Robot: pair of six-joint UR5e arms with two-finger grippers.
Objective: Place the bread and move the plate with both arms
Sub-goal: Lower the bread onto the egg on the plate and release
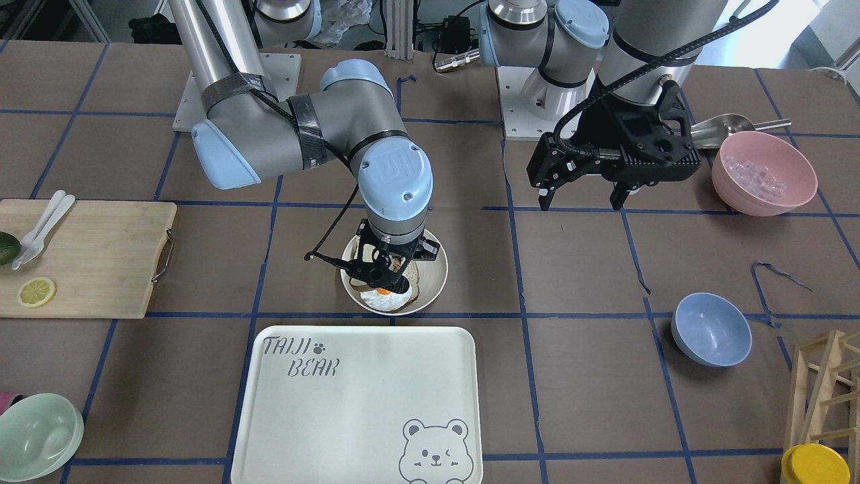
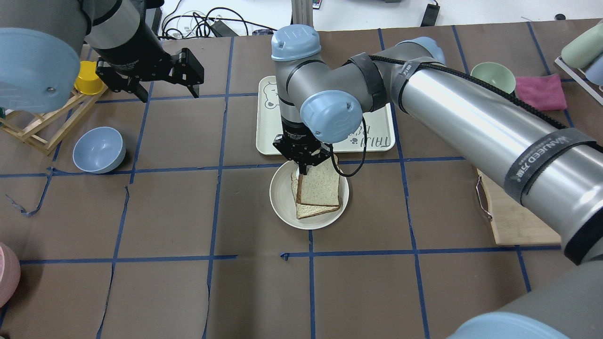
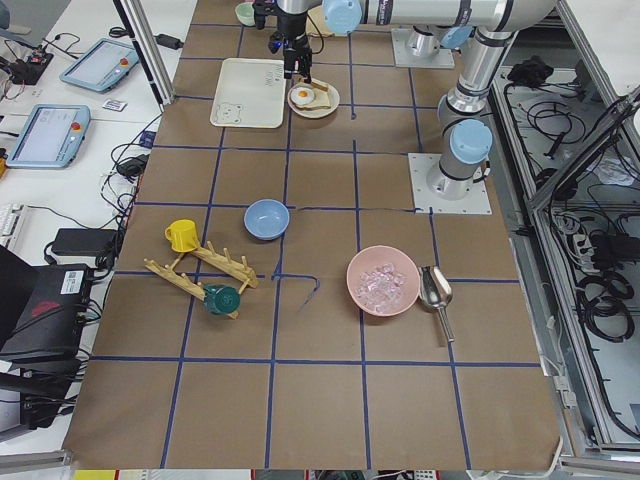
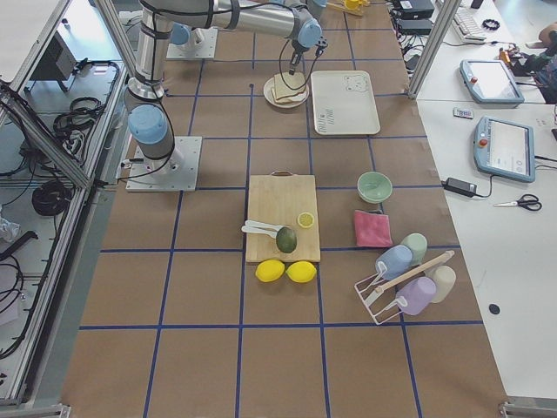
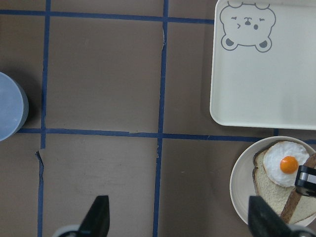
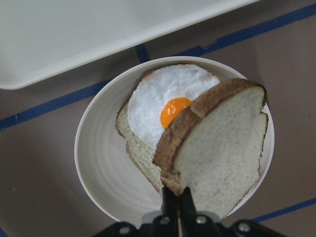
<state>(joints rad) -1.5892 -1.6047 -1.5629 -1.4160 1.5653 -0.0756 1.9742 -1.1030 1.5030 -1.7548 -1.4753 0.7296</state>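
My right gripper is shut on the edge of the bread, a large speckled slice with a dark crust. It holds the slice tilted just above the round cream plate. The plate holds a second slice topped with a fried egg. In the overhead view the bread covers most of that slice. My left gripper is open and empty, raised well away from the plate, which shows at the lower right of its wrist view.
The bear-printed tray lies just beyond the plate. A blue bowl and a pink bowl sit on my left side. A cutting board and a green bowl are on my right side.
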